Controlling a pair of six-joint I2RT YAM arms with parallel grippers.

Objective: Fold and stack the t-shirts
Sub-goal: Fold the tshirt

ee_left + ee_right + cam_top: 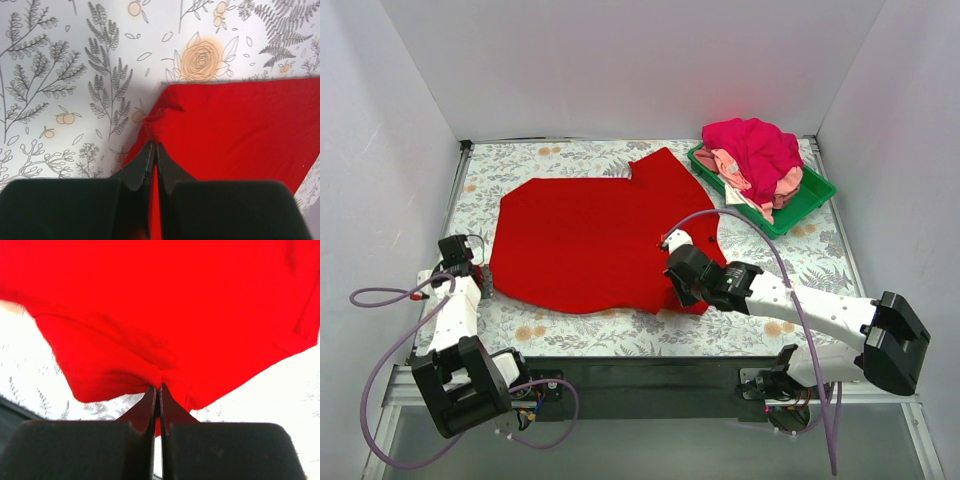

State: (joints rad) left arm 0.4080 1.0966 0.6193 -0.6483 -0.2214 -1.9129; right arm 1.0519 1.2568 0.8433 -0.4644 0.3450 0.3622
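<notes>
A large bright red t-shirt lies spread across the middle of the floral table cover. My left gripper is shut on the shirt's near left corner; the left wrist view shows the cloth pinched at the fingertips. My right gripper is shut on the shirt's near right edge; the right wrist view shows the red cloth bunched between the fingertips and lifted a little. A pile of magenta, light pink and white t-shirts sits in the tray.
A green plastic tray stands at the back right and holds the shirt pile. White walls close the table on left, back and right. Purple cables run along both arms. The table's black front edge is near the arm bases.
</notes>
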